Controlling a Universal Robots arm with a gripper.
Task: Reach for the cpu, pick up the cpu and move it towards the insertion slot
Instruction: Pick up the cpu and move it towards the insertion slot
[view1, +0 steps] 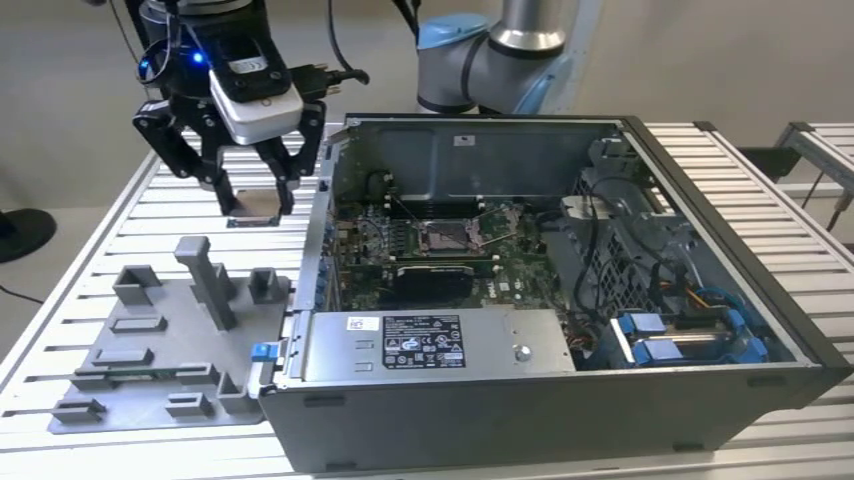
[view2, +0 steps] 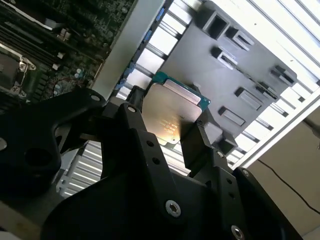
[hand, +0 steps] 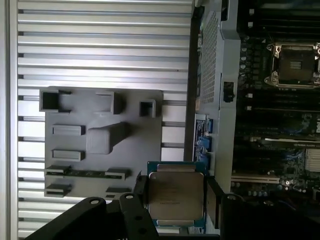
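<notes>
My gripper (view1: 254, 200) is shut on the cpu (view1: 254, 209), a thin square chip with a pale metal top. It hangs above the slatted table, just outside the open computer case on the exterior view's left. Both wrist views show the cpu (view2: 170, 112) (hand: 176, 195) clamped by its edges between the two black fingers (view2: 200, 142) (hand: 213, 197). The insertion slot (view1: 447, 236) (hand: 294, 64) is a silver-framed socket with a dark centre, on the green motherboard inside the case. It lies to the exterior view's right of the gripper and lower.
A grey fixture plate (view1: 147, 350) (hand: 100, 135) with raised blocks lies on the slatted table (view1: 100, 235) near the gripper. The case's side wall (view1: 324, 215) stands between gripper and motherboard. A power supply (view1: 427, 345) and cables (view1: 627, 260) fill the case's front and right.
</notes>
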